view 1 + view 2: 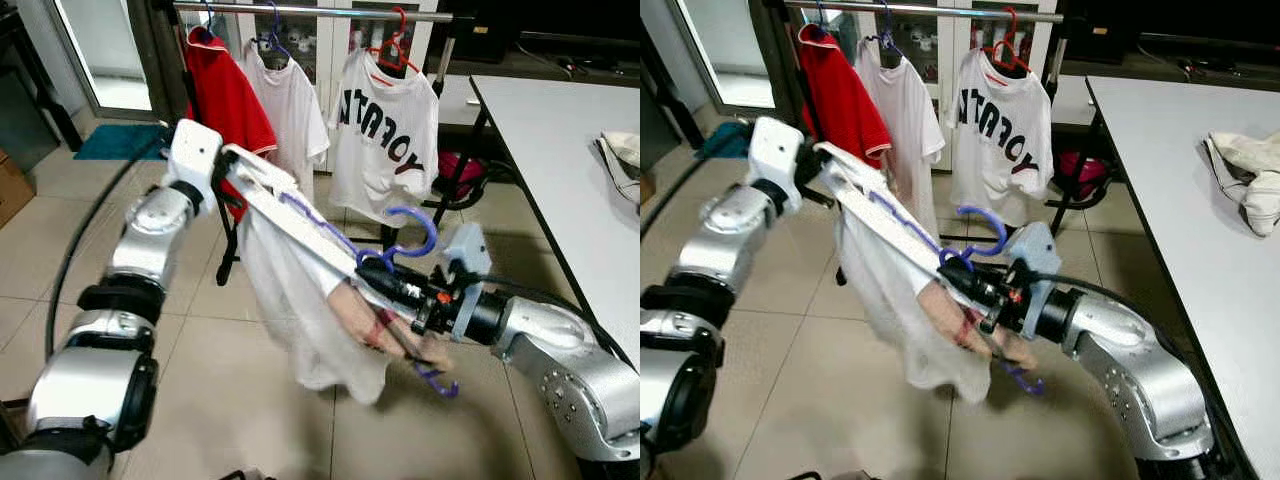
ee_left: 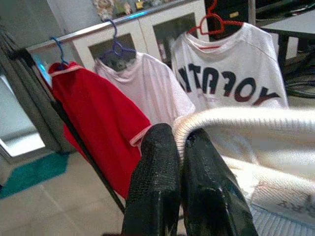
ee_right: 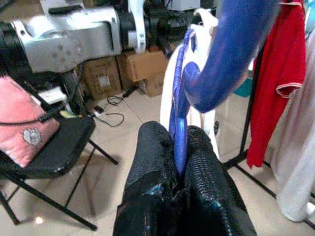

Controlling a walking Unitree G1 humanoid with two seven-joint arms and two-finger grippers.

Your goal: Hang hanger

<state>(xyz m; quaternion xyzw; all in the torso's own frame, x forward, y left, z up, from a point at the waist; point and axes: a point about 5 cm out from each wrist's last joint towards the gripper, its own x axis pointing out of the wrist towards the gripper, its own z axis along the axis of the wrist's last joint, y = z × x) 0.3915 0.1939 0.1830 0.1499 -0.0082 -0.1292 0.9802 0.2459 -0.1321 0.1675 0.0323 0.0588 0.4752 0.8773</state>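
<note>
Nearest the camera, the right end effector [image 1: 372, 262] is clamped on the blue hanger [image 1: 330, 232] just below its hook; the right wrist view shows the black fingers [image 3: 147, 162] pinching the blue shaft with no gap. The hanger carries a white shirt [image 1: 300, 320] that droops below it toward the tiled floor [image 1: 230, 400]. The hanger's long axis runs on a slant, rising from the right end effector up toward the left end effector [image 1: 232, 160], which is closed on the shirt's ribbed edge at the hanger's far, upper end, as the left wrist view shows at the fingers [image 2: 157, 172]. The hook [image 1: 415, 228] curls upward beside the right end effector. The clothes rail [image 1: 330, 12] lies beyond and above the hanger, well apart from it, its bar running crosswise to the robot's line of sight. Judged from this, the coming move requires the hook to be raised and carried forward to the rail; the right arm, holding next to the hook, is the arm placed to do it. On the rail hang a red shirt [image 1: 225, 100], a plain white shirt [image 1: 295, 105] and a lettered white shirt [image 1: 385, 135]; the open stretch of bar appears to lie between the latter two. To the right of the rail stands a white worktop [image 1: 560, 160] with a cloth [image 1: 625, 160] on it.
</note>
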